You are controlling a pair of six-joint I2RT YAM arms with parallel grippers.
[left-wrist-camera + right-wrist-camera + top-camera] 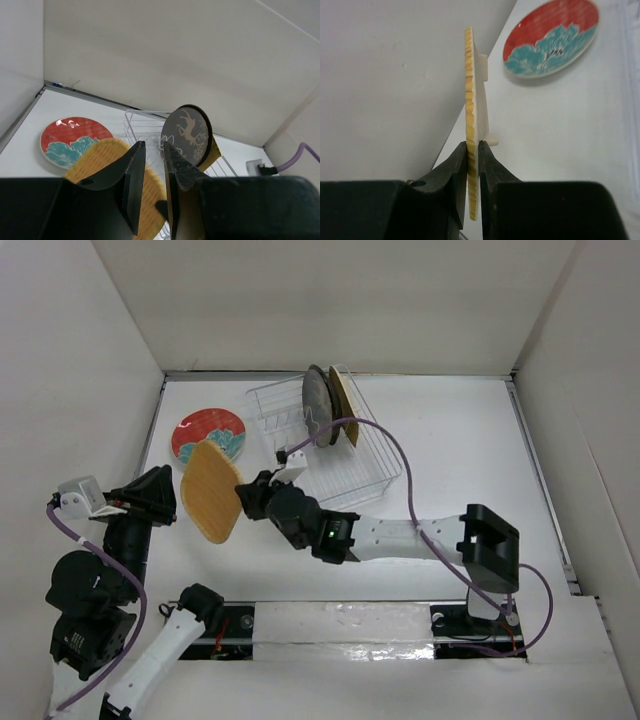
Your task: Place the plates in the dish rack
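Right pincer (472,144) astride yellow fan plate (470,90)

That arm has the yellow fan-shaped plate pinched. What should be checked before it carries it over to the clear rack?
1. Grip: the right gripper pinches the yellow fan plate on both faces: ok.
2. Room in the dish rack: the dark plate and orange plate stand at its far end, and the near part is free: ok.
3. Plate lined up with the dividers: cannot tell.
4. Left gripper holds nothing and is left of the plate, away from the rack: ok.
5. Red plate lies flat on the table, off the path: ok.
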